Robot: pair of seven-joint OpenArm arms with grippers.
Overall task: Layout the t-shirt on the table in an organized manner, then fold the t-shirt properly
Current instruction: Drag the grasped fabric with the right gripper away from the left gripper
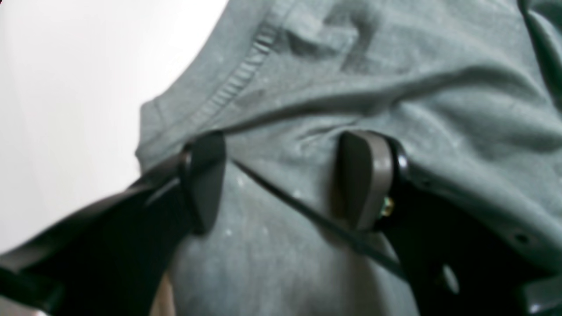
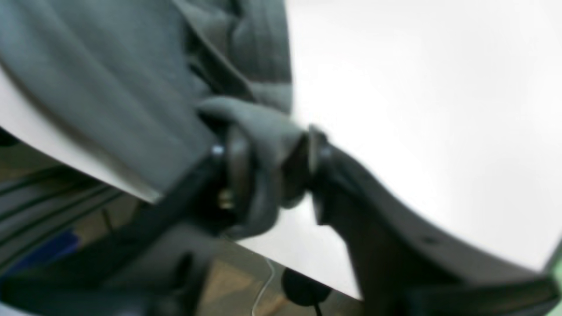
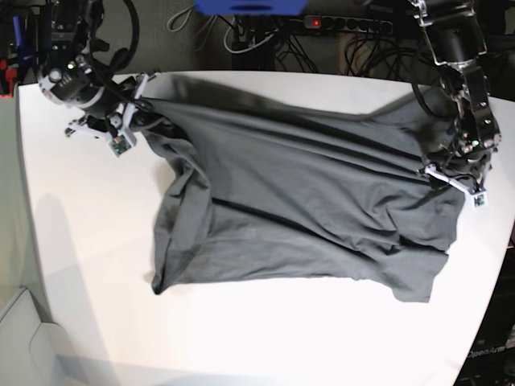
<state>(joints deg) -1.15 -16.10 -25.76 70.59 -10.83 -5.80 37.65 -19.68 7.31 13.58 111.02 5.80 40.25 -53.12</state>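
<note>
- The soft, wrinkly dark charcoal-grey cloth t-shirt [image 3: 306,209] lies spread across the middle of the large plain white smooth-topped desk [image 3: 88,265], reaching from the far left corner to the right edge in the base view, with long creases running across it and its lower left part bunched.
- The left claw [image 1: 285,180] stands with its jaws spread over the cloth near a stitched hem; both pads [image 1: 366,180] appear to rest on or just above the fabric, and nothing is pinched between them.
- The right claw [image 2: 272,169] has a rolled wad of the shirt's edge between its jaws. The wrist view is blurred, so whether the jaws pinch the wad or stand slack around it cannot be told.
- In the base view that right claw sits near the desk's far left corner, with the shirt's edge close to the rim.
- Risk: if the wad stays caught between the right jaws as the arm lifts, the cloth could be dragged and lose its spread.
- Risk: the corner near the rim could slide off the desk.
- Risk: the deep creases, if left, would likely give a crooked fold.
</note>
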